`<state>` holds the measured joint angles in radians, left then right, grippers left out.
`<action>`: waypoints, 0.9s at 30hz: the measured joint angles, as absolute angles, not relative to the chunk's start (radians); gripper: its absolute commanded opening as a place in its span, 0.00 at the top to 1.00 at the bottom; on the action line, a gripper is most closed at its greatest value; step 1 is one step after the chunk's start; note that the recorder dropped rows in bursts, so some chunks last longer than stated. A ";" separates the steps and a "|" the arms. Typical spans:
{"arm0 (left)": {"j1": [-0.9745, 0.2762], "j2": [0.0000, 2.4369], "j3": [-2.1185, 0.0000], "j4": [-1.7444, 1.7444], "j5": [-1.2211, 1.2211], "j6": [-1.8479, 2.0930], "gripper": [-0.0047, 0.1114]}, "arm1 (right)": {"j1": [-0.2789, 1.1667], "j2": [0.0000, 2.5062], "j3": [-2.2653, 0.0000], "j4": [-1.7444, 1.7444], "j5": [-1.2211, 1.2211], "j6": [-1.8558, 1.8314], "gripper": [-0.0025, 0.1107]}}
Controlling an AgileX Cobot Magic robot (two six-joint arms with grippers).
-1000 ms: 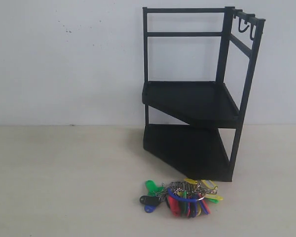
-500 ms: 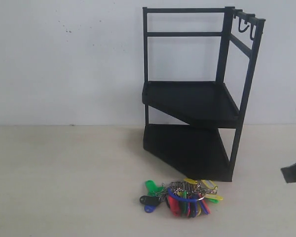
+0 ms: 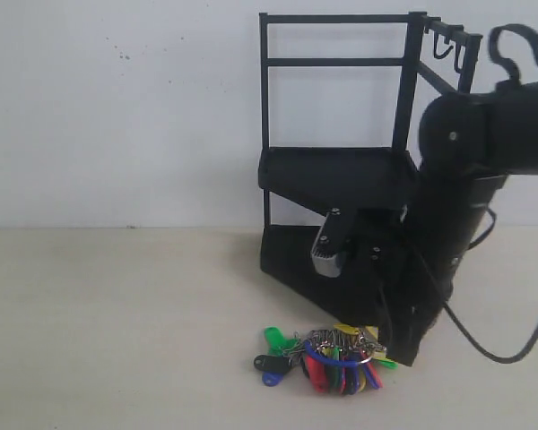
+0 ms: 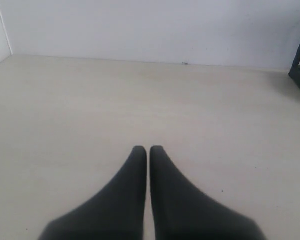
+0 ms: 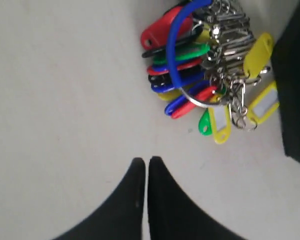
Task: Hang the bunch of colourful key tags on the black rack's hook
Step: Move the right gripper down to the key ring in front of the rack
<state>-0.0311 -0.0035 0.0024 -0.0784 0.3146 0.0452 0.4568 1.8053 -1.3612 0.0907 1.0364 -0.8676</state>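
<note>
Lying unhung on the surface [image 3: 117, 340], the colourful key tag bunch [image 3: 334, 360] sits near the right claw [image 5: 143, 161], which is closed and empty.

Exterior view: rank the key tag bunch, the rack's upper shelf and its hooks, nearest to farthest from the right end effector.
1. Key tag bunch, low, just ahead of the right end effector.
2. Upper shelf, midway up.
3. Hooks, at the very top.
</note>
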 measured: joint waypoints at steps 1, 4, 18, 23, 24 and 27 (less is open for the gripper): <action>-0.031 -0.004 0.002 -0.078 0.315 0.045 0.92 | 0.482 1.842 -1.413 0.076 1.047 -0.875 0.66; -0.031 -0.004 0.002 -0.078 0.315 0.045 0.92 | 0.530 1.917 -1.491 0.043 1.075 -0.878 0.61; -0.031 -0.004 0.002 -0.078 0.315 0.045 0.92 | 0.568 2.065 -1.511 -0.043 0.995 -0.852 0.61; -0.031 -0.004 0.002 -0.078 0.315 0.045 0.92 | 0.568 2.075 -1.512 -0.053 0.975 -0.835 0.61; -0.031 -0.004 0.002 -0.078 0.315 0.045 0.92 | 0.568 2.080 -1.512 -0.053 0.973 -0.835 0.61; -0.031 -0.004 0.002 -0.078 0.315 0.045 0.92 | 0.568 2.097 -1.512 -0.055 0.963 -0.833 0.61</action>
